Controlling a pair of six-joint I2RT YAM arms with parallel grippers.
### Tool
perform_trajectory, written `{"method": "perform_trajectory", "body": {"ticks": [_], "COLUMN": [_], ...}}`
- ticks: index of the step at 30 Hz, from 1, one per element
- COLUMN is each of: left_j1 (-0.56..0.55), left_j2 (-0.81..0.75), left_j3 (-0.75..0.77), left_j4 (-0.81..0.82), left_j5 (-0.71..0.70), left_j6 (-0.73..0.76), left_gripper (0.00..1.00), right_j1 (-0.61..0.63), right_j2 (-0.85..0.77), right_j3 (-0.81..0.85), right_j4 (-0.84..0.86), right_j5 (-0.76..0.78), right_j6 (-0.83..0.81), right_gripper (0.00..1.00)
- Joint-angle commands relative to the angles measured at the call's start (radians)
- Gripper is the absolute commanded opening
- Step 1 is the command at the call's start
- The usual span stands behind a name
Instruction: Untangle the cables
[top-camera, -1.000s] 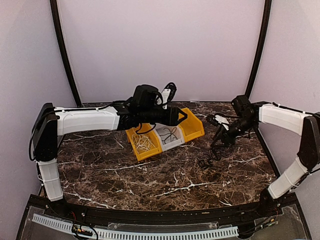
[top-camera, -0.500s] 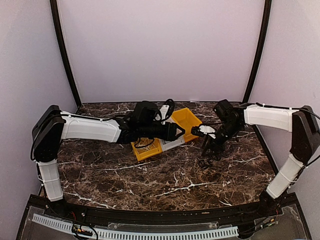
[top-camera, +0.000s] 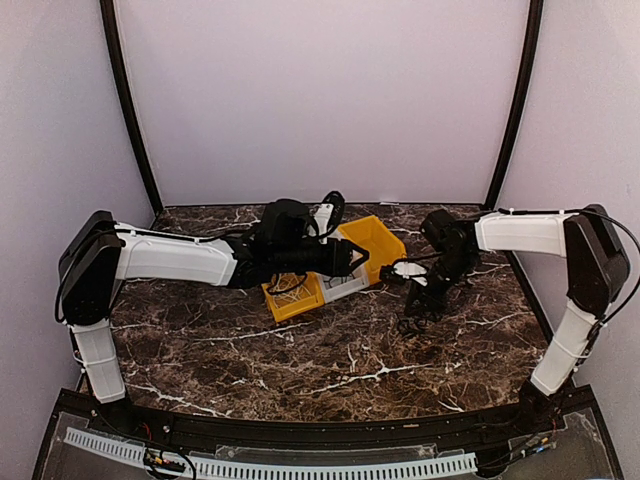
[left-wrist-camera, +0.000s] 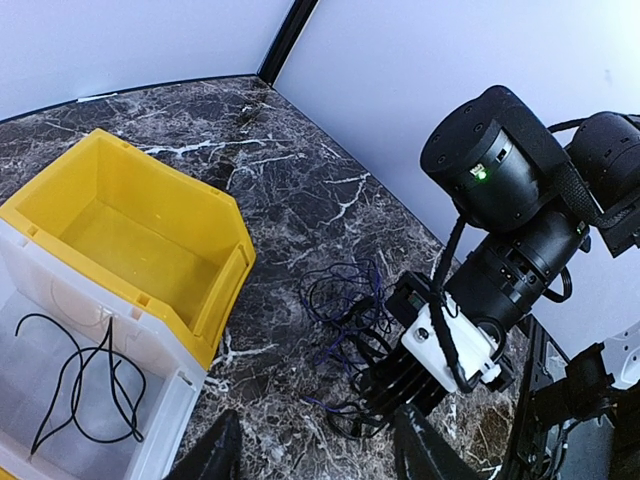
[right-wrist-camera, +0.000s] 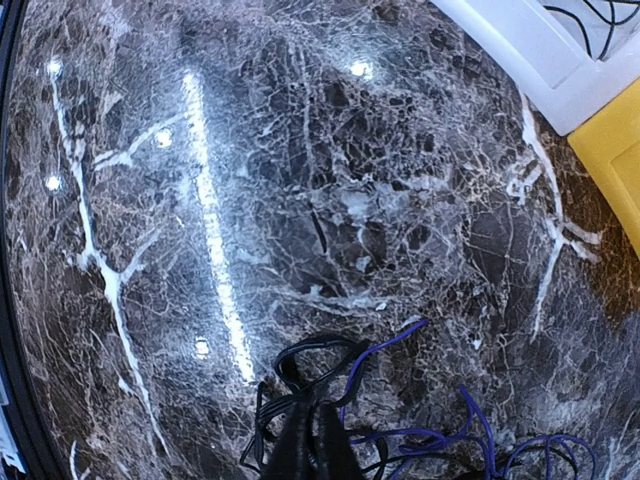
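A tangle of thin black and purple cables (left-wrist-camera: 348, 305) lies on the marble right of the bins, also seen as the cable tangle (top-camera: 416, 320). My right gripper (right-wrist-camera: 312, 445) is down on it, fingers pressed together on a loop of black cable (right-wrist-camera: 318, 352); a purple cable (right-wrist-camera: 392, 345) runs beside it. The right gripper (left-wrist-camera: 400, 385) also shows in the left wrist view, tips in the tangle. My left gripper (left-wrist-camera: 320, 455) hovers open just left of the tangle, holding nothing. A separate black cable (left-wrist-camera: 85, 375) lies in the white bin. A white cable (top-camera: 288, 287) lies in the near yellow bin.
Three joined bins sit mid-table: a far yellow bin (left-wrist-camera: 150, 225) with nothing in it, a white bin (left-wrist-camera: 40, 300), and a near yellow bin (top-camera: 298, 300) partly under my left arm. The table's back corner and walls are well behind the tangle.
The right gripper swung left and down onto the tangle and has shut on a black cable. The left arm sank lower over the bins.
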Motion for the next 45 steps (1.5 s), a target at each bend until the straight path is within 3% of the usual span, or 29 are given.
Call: {"method": "perform_trajectory", "body": {"ticks": [1, 12, 21, 26, 36, 42, 45], "left_j1": [0.002, -0.002, -0.033, -0.037, -0.038, -0.039, -0.039], "left_j2": [-0.02, 0.052, 0.088, 0.1, 0.141, 0.14, 0.142], "left_j3": [-0.004, 0.017, 0.06, 0.069, 0.112, 0.057, 0.046], "left_j4": [0.037, 0.118, 0.21, 0.227, 0.277, 0.422, 0.441], "left_j5": [0.014, 0.188, 0.312, 0.305, 0.364, 0.452, 0.445], "left_j6": [-0.003, 0.007, 0.021, 0.015, 0.013, -0.013, -0.004], "left_gripper": [0.51, 0.51, 0.51, 0.5, 0.36, 0.38, 0.3], "right_j1": [0.008, 0.009, 0.009, 0.008, 0.008, 0.004, 0.003], "right_j2": [-0.009, -0.129, -0.179, -0.193, -0.201, -0.209, -0.209], "right_j3": [0.031, 0.218, 0.297, 0.303, 0.323, 0.324, 0.323], "right_j4": [0.024, -0.175, -0.232, -0.236, -0.224, -0.224, -0.223], "right_j5": [0.011, -0.221, -0.28, -0.291, -0.3, -0.296, -0.294], "right_j6": [0.014, 0.013, 0.026, 0.032, 0.057, 0.06, 0.063], "right_gripper": [0.0, 0.0, 0.0, 0.0, 0.0, 0.0, 0.0]}}
